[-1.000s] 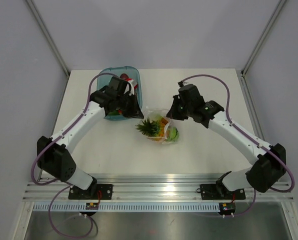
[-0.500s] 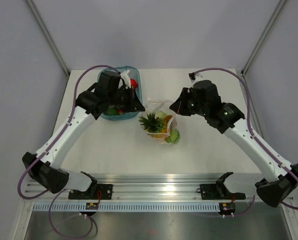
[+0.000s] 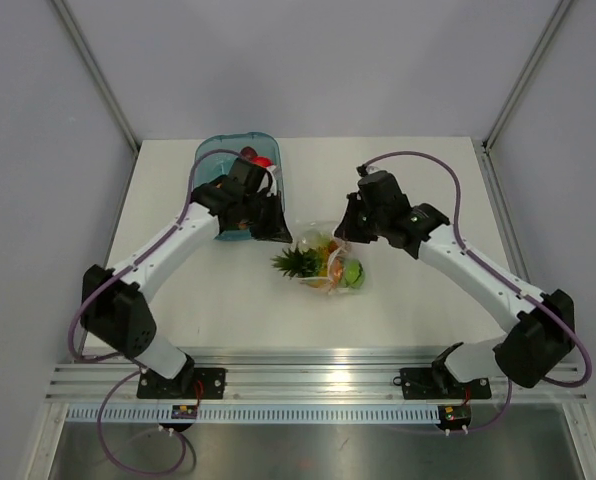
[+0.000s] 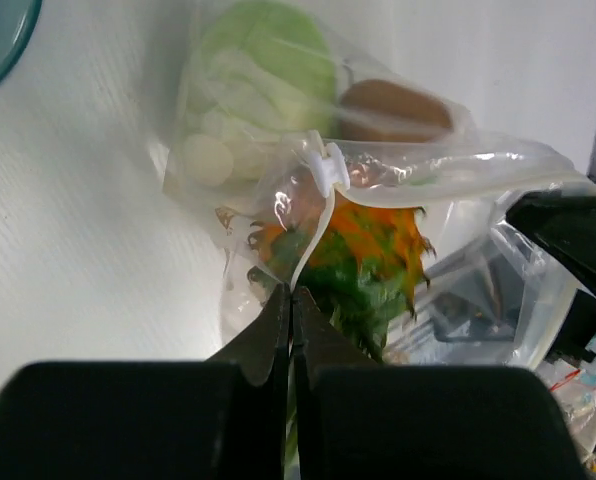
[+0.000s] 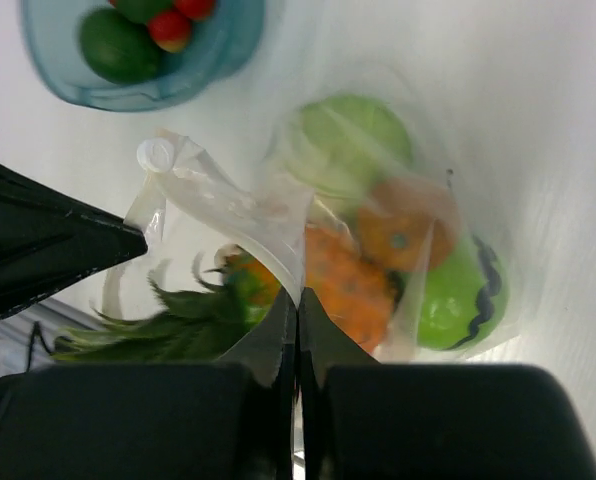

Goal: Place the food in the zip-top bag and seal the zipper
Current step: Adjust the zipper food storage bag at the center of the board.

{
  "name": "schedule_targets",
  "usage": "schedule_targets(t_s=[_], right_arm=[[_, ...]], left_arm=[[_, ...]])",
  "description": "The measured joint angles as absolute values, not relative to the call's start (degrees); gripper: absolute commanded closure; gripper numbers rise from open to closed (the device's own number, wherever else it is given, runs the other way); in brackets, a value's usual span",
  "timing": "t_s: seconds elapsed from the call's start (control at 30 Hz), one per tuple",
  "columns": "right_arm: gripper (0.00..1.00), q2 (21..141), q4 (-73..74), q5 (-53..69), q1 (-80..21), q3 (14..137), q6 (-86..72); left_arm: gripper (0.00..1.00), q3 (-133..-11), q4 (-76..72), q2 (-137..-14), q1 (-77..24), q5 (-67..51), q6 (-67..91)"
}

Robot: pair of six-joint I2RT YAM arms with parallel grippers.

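The clear zip-top bag (image 3: 325, 262) rests on the table between my arms, with food in it: a green apple (image 5: 460, 290), an orange bumpy fruit (image 5: 408, 232), a pale cabbage (image 4: 264, 72), a brown kiwi (image 4: 394, 110) and an orange pineapple with green leaves (image 3: 292, 261). My left gripper (image 4: 293, 296) is shut on the bag's mouth edge at its left end. At the other end my right gripper (image 5: 297, 300) is shut on the same edge. The zipper (image 5: 228, 215) runs as a pale strip between them; whether it is pressed together I cannot tell.
A translucent blue tray (image 3: 218, 152) stands at the back left, behind the left wrist, holding a dark green fruit (image 5: 118, 45) and red pieces (image 5: 169, 28). Purple cables loop over both arms. The table's side rails run along both edges.
Half a second ago both arms stood higher, holding the bag up by its mouth. They have come back down, and the bag now rests slightly to the right of where it lay a second ago.
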State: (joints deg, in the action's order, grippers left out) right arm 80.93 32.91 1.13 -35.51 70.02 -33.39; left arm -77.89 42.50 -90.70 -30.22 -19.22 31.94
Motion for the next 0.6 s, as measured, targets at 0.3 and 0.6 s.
schedule_targets(t_s=[0.3,0.6], right_arm=[[1.0,69.93,30.89,-0.08,-35.59,73.89,-33.17],[0.85,78.19,33.67,-2.22,-35.62,72.53,-32.93]], left_arm=[[1.0,-81.87,38.3,-72.47,-30.76,-21.32,33.58],[1.0,-76.2,37.93,-80.55,-31.73,-23.18,35.4]])
